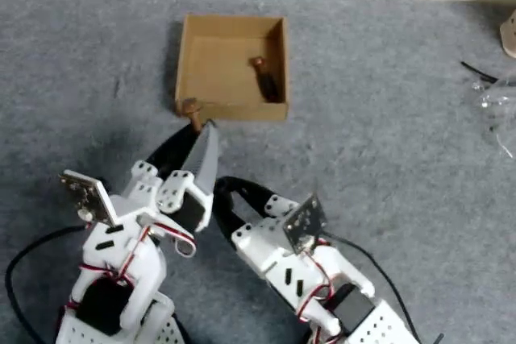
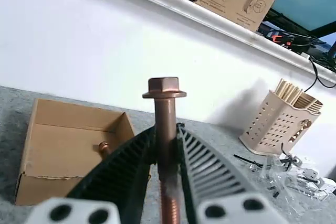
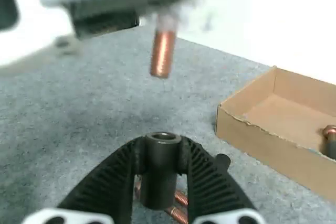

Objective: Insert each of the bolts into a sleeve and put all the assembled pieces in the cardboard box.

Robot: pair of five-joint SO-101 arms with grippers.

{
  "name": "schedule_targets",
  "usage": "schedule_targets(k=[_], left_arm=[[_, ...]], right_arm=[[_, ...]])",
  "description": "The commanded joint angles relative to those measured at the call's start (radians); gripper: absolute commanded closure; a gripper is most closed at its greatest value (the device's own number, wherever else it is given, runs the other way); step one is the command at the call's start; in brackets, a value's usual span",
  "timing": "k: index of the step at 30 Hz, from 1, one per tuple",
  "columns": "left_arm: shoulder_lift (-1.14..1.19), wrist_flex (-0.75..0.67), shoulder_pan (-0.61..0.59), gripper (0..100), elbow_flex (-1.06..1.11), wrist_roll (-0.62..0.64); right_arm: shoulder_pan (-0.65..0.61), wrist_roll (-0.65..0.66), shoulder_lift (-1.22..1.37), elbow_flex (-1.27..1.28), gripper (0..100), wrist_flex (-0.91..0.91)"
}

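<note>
Already in cardboard box [image 1: 234, 110], one assembled piece [image 1: 268, 82], near one side

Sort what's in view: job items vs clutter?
Job: bolt, sleeve, cardboard box, assembled piece inside it, spare bolts on the table.
Clutter: stick holder, plastic bags, black cable.

The cardboard box [image 1: 232, 66] is sitting on the table [image 1: 387, 118] beyond both arms, with an assembled piece [image 1: 264, 78] lying in its right half. The left gripper [image 2: 165, 129] is holding a bolt [image 2: 165, 111] upright just before the box's near-left corner. The right gripper [image 3: 161, 145] is holding a sleeve [image 3: 157, 177] upright, lower than the bolt's threaded end and apart from it, with loose bolts [image 3: 177, 206] lying on the table beneath.
</note>
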Motion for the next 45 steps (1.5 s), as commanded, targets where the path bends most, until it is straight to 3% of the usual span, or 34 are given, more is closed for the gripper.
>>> schedule_targets(k=[1, 12, 21, 29, 45], left_arm=[[-0.018, -0.032, 0.019, 99, -0.013, 0.008], [-0.019, 0.04, 0.14, 99, -0.107, -0.002], [-0.019, -0.075, 0.062, 99, 0.03, -0.002], [-0.019, -0.075, 0.068, 99, 0.071, -0.072], [-0.019, -0.072, 0.068, 99, 0.157, -0.071]], right_arm=[[0.01, 0.012, -0.027, 0.085, 99.4, -0.044], [0.05, 0.011, -0.027, 0.076, 99.4, -0.044], [0.05, 0.011, -0.027, 0.076, 99.4, -0.042], [0.05, 0.015, -0.027, 0.076, 99.4, -0.042], [0.09, 0.011, -0.027, 0.077, 99.4, -0.042]])
